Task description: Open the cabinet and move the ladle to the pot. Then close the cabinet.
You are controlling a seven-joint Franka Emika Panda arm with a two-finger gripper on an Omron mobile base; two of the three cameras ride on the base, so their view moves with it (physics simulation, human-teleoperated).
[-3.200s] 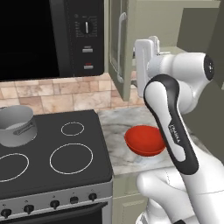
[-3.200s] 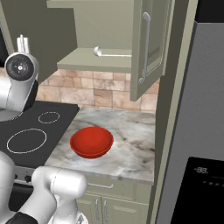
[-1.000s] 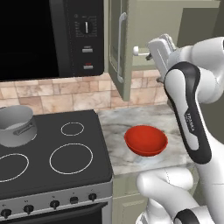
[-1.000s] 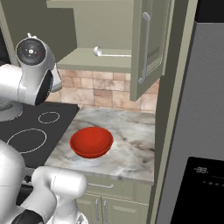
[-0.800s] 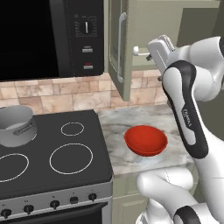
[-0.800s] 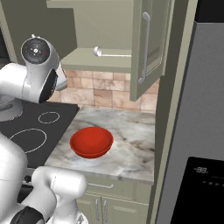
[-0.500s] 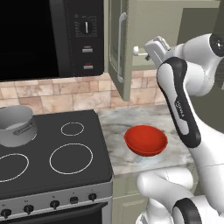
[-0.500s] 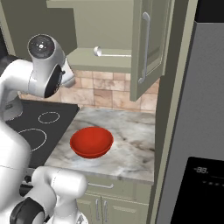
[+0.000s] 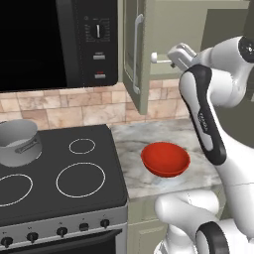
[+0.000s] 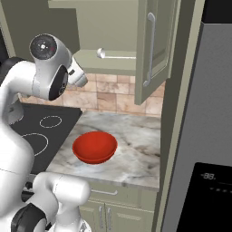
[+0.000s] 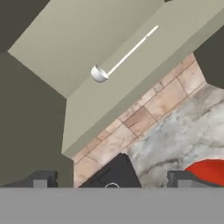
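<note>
Standing open, both doors of the cabinet [image 10: 113, 27] swing out over the counter [image 10: 136, 145], leaving a clear gap between them. Ladle [image 11: 122, 57] lies flat on the bottom shelf, bowl end near the back wall, handle running to the right. Gripper [image 11: 111, 177] is raised in front of the shelf, apart from the ladle, fingers spread wide and holding nothing. Pot [image 9: 19, 141] sits on the stove's [image 9: 89, 178] far-left burner, nothing visible inside. Red bowl [image 10: 94, 147] rests on the counter below the cabinet.
</note>
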